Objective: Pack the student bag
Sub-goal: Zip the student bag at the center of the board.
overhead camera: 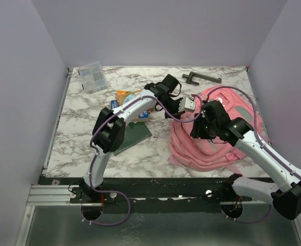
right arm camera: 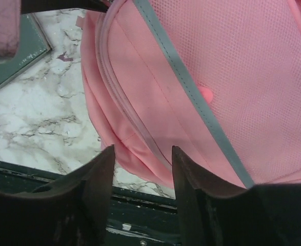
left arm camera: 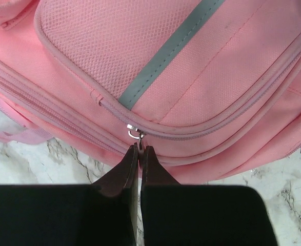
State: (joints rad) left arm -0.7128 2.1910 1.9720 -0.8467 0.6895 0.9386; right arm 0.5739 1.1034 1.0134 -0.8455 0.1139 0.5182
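The white-and-grey marbled worktop carries the student bag, a large soft pink fabric backpack with grey-trimmed front pockets. It lies flat on the right half of the worktop, close to the near edge, and the zips that show look closed.

The biggest risk, as I judge it, is the bag itself. It is limp and nothing pins it, so a tug on a zip may drag or bunch the whole bag instead of running the slider, and could pull it toward the near edge.

The right gripper could brace it. But its fingers stand apart above the bag's rim with nothing between them, so no counter-hold is in place.

The left arm reaches across a flat dark green book lying beside the bag. A wide sweep of its elbow could knock that book.

The left gripper has its fingers pressed together right under the small silver zip pull of the front pocket, the tips touching it. I cannot tell whether the pull is actually caught. So small a tab can slip free as soon as the pull begins, leaving the zip closed.
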